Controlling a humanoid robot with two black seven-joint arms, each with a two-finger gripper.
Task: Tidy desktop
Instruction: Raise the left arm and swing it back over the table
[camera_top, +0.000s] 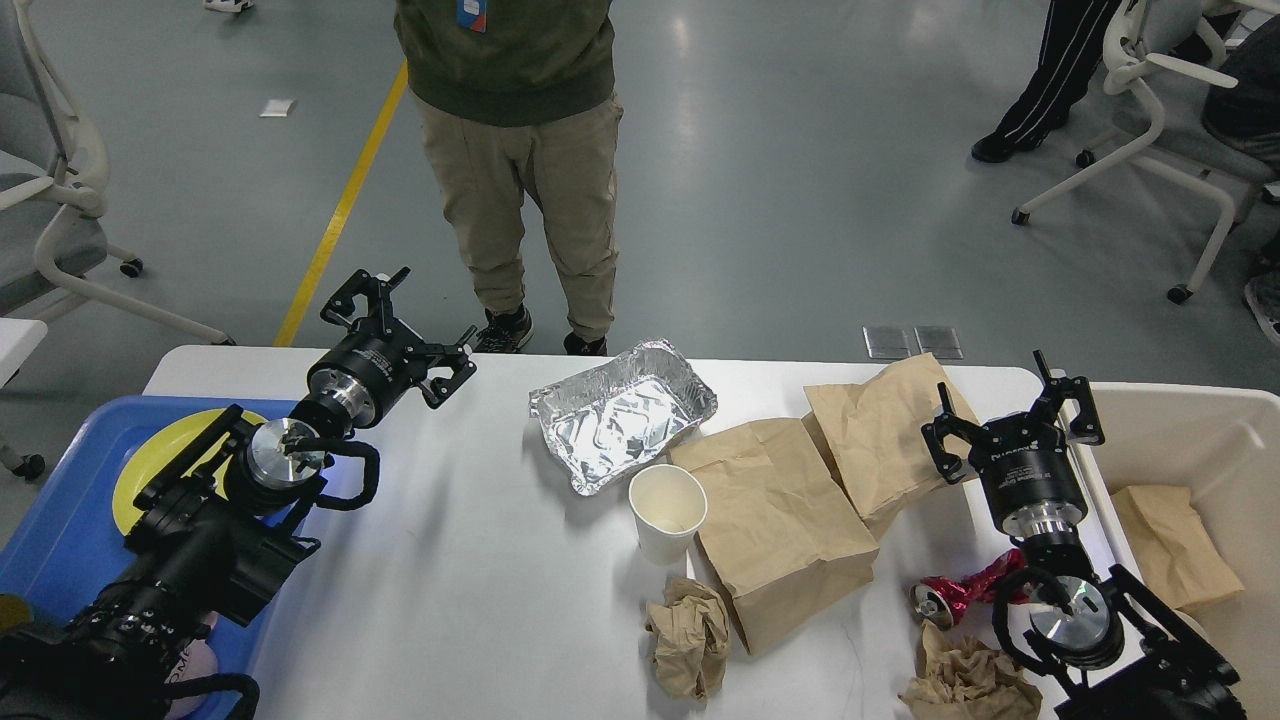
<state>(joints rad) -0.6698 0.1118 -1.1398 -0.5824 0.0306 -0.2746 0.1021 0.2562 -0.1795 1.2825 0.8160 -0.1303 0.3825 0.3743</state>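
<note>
The white desktop (470, 560) carries a foil tray (620, 412), a white paper cup (667, 512), two flat brown paper bags (780, 525) (880, 430), two crumpled paper wads (690, 635) (965, 685) and a crushed red can (950, 595). My left gripper (400, 315) is open and empty above the desktop's far left edge, well left of the foil tray. My right gripper (1015, 405) is open and empty, raised at the right edge of the further paper bag, beside the bin.
A blue tray (60, 530) with a yellow plate (150, 465) sits at the left. A beige bin (1200, 440) holding a brown bag (1175, 545) stands at the right. A person (520, 160) stands just behind the desktop's far edge. Office chairs stand far left and far right.
</note>
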